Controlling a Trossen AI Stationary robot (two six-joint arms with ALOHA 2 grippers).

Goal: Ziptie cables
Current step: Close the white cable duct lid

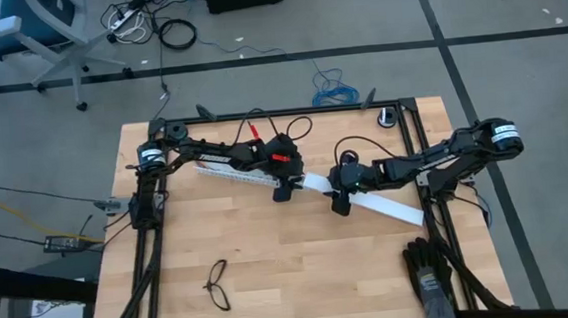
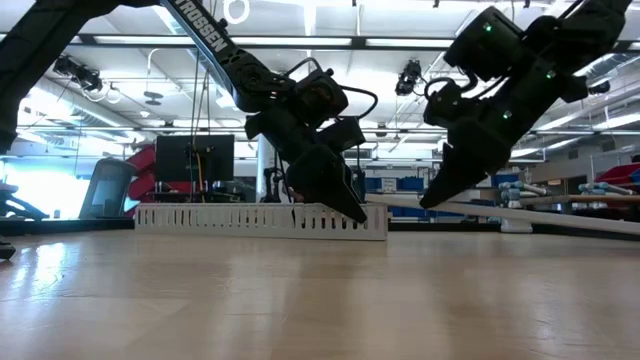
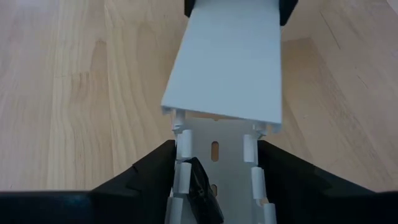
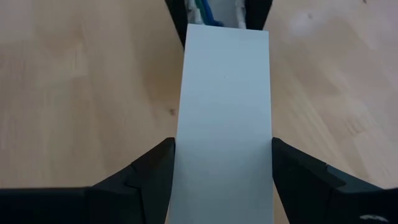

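Observation:
A white slotted duct (image 1: 235, 172) lies slantwise on the wooden table. A wide flat white cover strip (image 1: 383, 207) runs on from it toward the right edge. My left gripper (image 1: 284, 189) is shut on the duct's end, where the strip begins. My right gripper (image 1: 339, 203) is shut on the strip a little farther right. Blue and white cables (image 4: 205, 11) show inside the duct, and a dark piece (image 3: 200, 186) lies in it between my left fingers. The ziptie is out of view. My left gripper has the duct's two slotted side walls (image 3: 181, 155) between its fingers, close to the end where the cover begins. The fingers slant down from the far left and lie across the duct, which rests on the table. My right gripper pinches the cover strip by its two long edges (image 4: 181, 155), fingers slanting down from the right and lying across it. The strip's end (image 2: 375, 200) sits over the duct's top. From there it slopes down toward the table's right (image 2: 600, 222).
Black glasses (image 1: 218, 284) lie near the front edge at the left. A black glove (image 1: 430, 269) lies at the front right. A small round thing (image 1: 388, 118) sits at the far right corner. Bare wood spreads between the duct and the front edge.

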